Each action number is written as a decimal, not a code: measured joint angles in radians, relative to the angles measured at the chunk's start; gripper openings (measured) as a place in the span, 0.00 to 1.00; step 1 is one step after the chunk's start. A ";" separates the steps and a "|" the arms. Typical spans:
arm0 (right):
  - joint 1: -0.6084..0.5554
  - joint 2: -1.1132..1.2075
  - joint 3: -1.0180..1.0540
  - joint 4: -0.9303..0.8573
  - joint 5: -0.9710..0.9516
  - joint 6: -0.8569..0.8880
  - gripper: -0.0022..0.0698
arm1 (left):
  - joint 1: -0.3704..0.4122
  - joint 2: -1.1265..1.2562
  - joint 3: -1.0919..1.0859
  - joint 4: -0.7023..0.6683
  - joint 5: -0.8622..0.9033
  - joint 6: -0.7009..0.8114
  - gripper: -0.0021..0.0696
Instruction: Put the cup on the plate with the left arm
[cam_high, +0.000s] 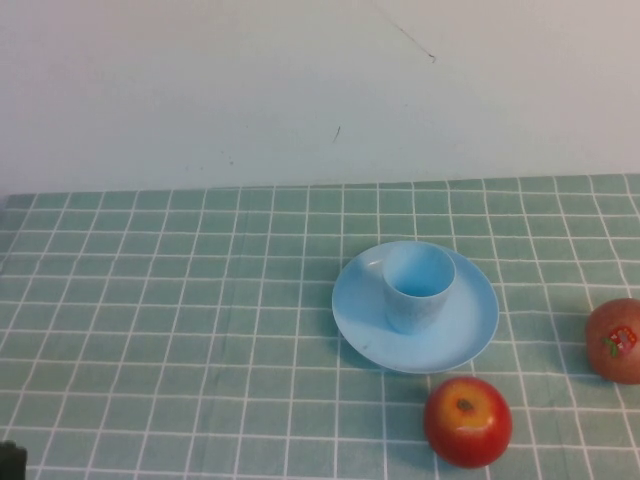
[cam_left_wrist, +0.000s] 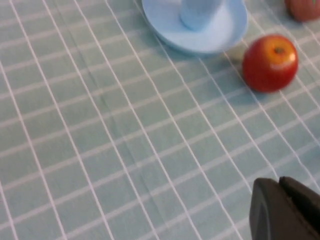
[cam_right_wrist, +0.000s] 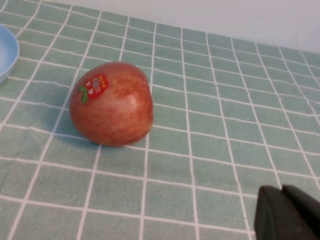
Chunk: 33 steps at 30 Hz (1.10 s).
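The only label is a small red sticker (cam_right_wrist: 96, 85) with a green leaf shape on the paler apple (cam_right_wrist: 111, 104) near the table's right edge. Its print is too small to read. It also shows in the high view, on that apple's (cam_high: 614, 341) side. Nothing else carries text, numbers or signs.

Raised downward overview; low wrist views near cloth, sharing plate (cam_high: 470, 335).

Cup (cam_left_wrist: 199, 12) upright on plate (cam_left_wrist: 220, 35) — left end effector (cam_left_wrist: 285, 210) well apart.
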 joint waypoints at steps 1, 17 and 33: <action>0.000 0.000 0.000 0.000 0.000 0.000 0.03 | 0.026 -0.009 0.012 0.012 -0.038 -0.005 0.03; 0.000 0.000 0.000 0.000 0.000 0.000 0.03 | 0.670 -0.321 0.531 0.036 -0.567 -0.008 0.03; 0.000 0.000 0.000 0.000 0.000 0.000 0.03 | 0.801 -0.466 0.813 -0.008 -0.701 -0.008 0.03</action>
